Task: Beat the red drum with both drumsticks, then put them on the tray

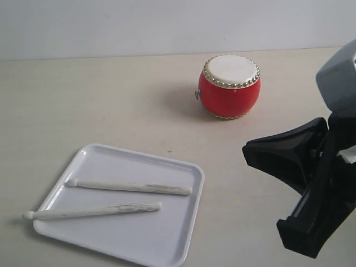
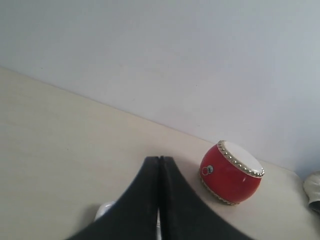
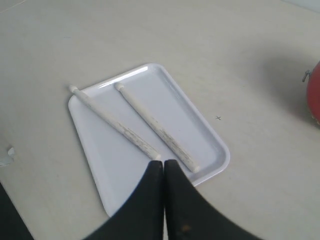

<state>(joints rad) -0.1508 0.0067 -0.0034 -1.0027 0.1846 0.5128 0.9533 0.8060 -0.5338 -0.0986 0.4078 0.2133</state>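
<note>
The red drum [image 1: 229, 86] stands upright at the back of the table, white skin up; it also shows in the left wrist view [image 2: 231, 173] and as a red edge [image 3: 315, 97] in the right wrist view. Both drumsticks [image 1: 129, 187] [image 1: 93, 211] lie side by side on the white tray [image 1: 167, 239] at the front left, the nearer one's tip poking over the rim. The right wrist view shows the drumsticks [image 3: 112, 122] [image 3: 156, 127] on the tray [image 3: 95, 150]. My right gripper [image 3: 163, 162] is shut and empty, raised to the right of the tray. My left gripper [image 2: 159, 158] is shut and empty, away from the drum.
The right arm's black body [image 1: 311, 183] fills the exterior view's right side. A pale wall [image 1: 167, 22] runs behind the table. A small white scrap [image 3: 6, 156] lies on the table beside the tray.
</note>
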